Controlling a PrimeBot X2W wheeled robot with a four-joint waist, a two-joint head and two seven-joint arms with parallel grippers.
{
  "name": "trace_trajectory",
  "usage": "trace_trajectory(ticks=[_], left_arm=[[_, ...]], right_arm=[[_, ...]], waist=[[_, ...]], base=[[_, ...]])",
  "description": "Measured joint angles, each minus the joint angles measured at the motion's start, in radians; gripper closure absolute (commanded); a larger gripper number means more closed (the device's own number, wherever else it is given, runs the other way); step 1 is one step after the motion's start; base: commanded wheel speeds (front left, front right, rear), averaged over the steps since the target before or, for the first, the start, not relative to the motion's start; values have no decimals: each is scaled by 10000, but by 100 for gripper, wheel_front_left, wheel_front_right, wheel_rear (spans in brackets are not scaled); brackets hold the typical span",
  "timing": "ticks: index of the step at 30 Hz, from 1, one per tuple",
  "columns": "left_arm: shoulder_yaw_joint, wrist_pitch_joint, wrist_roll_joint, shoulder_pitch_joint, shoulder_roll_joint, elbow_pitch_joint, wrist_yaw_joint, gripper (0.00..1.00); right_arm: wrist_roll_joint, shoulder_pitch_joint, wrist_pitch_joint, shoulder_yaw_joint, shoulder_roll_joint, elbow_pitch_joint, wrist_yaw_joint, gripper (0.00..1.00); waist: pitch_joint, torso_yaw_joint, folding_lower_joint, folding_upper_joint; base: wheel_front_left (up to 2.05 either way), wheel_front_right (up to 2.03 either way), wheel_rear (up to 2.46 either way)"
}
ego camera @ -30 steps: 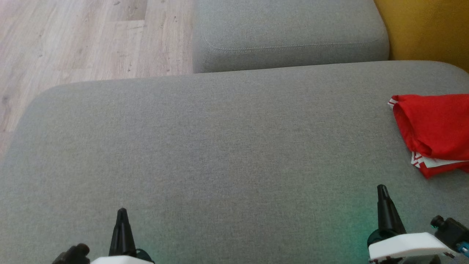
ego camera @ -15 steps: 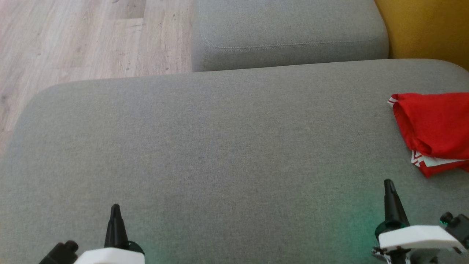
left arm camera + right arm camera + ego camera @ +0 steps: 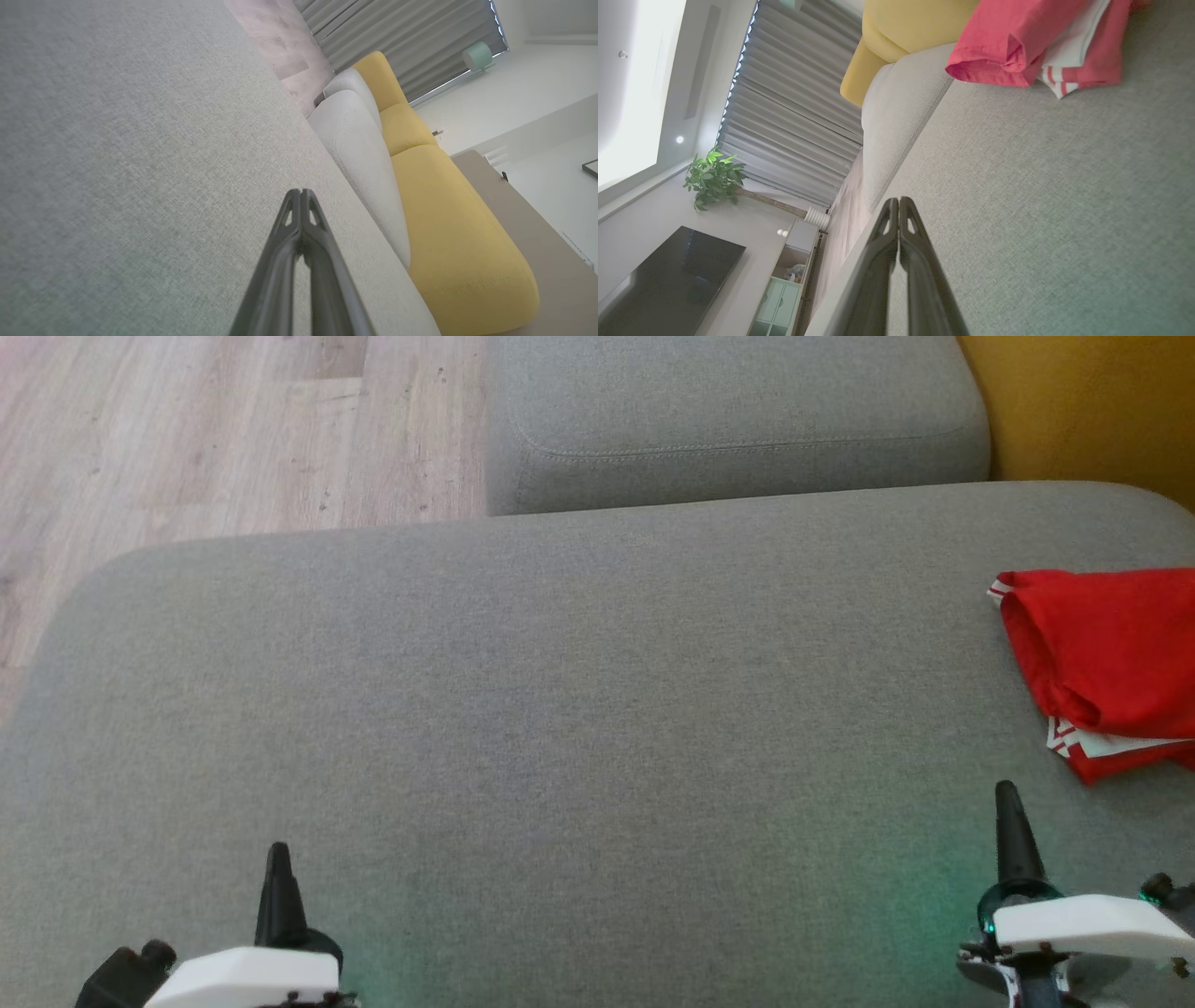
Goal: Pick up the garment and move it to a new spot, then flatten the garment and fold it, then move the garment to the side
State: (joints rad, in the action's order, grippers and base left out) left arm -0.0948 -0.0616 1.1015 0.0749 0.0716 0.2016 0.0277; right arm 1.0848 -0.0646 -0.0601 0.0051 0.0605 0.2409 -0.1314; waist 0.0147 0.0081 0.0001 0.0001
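Observation:
The garment (image 3: 1102, 663) is red with white-striped trim, folded into a bundle at the right edge of the grey cushion (image 3: 560, 709); it is also at the top of the right wrist view (image 3: 1031, 42). My right gripper (image 3: 1006, 793) is shut with nothing in it, hovering over the cushion a little in front of the garment's near corner, apart from it. My left gripper (image 3: 277, 854) is shut too, far off at the lower left over bare cushion. In each wrist view the fingertips meet: left (image 3: 300, 192), right (image 3: 899, 200).
A second grey cushion (image 3: 728, 420) lies behind the big one, with a yellow cushion (image 3: 1092, 411) at the back right. Pale wood floor (image 3: 187, 429) shows at the upper left, beyond the cushion's left and far edges.
Both grippers have drifted outward: the left one a little to the left, the right one to the right and further up the view. The garment lies as before.

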Motion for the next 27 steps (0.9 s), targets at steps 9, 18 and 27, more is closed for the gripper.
trace_trajectory(ticks=[9, 18, 27], left_arm=[[249, 268, 1049, -197, 0, 132, 174, 100], [502, 562, 2207, -495, -2, 282, 380, 100], [729, 794, 3227, -728, -4, 422, 581, 100]], right_arm=[[1051, 252, 286, -180, 4, 67, 0, 100], [2230, 438, 570, -395, 6, 155, 0, 100], [3296, 717, 798, -560, 6, 196, 0, 100]], waist=[[-35, -16, 0, 0], [-74, -34, -1, 0], [-109, -49, -1, 0]], base=[[0, 0, 0], [0, 0, 0], [0, 0, 0]])
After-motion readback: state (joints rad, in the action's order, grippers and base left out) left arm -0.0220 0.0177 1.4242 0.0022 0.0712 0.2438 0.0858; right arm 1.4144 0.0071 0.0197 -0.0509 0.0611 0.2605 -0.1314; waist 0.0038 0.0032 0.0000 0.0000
